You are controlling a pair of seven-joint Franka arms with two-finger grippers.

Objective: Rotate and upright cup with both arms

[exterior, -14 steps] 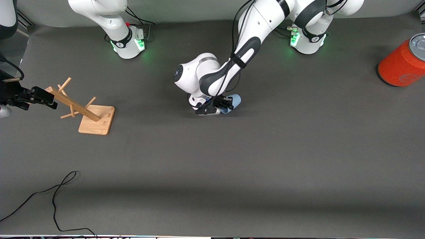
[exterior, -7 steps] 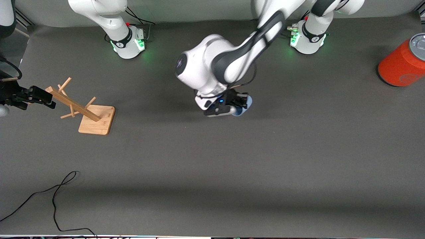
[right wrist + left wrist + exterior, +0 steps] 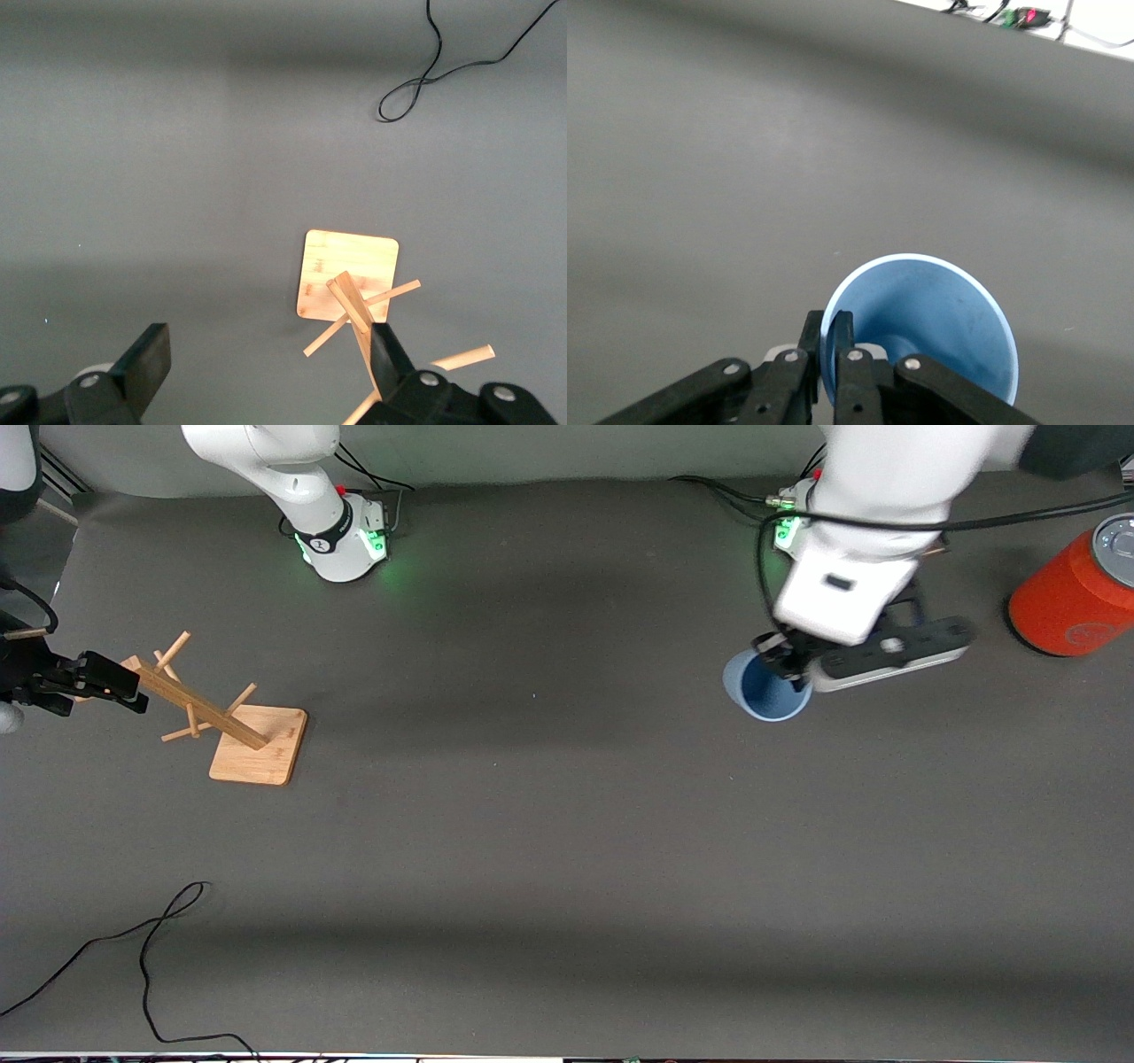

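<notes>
The pale blue cup (image 3: 764, 688) is held over the table near the left arm's base, its open mouth turned up toward the front camera. My left gripper (image 3: 783, 668) is shut on the cup's rim, one finger inside the wall and one outside, as the left wrist view shows on the cup (image 3: 930, 323) and gripper (image 3: 830, 335). My right gripper (image 3: 113, 687) waits open and empty at the right arm's end of the table, beside the wooden rack; its spread fingers (image 3: 152, 356) show in the right wrist view.
A wooden peg rack (image 3: 232, 726) on a square base stands at the right arm's end, also in the right wrist view (image 3: 350, 282). An orange-red cylinder with a grey lid (image 3: 1074, 598) stands at the left arm's end. A black cable (image 3: 146, 948) lies near the front edge.
My left arm has carried the cup from the table's middle toward the left arm's end, lifted it and turned its mouth upward. The right arm has not moved.
</notes>
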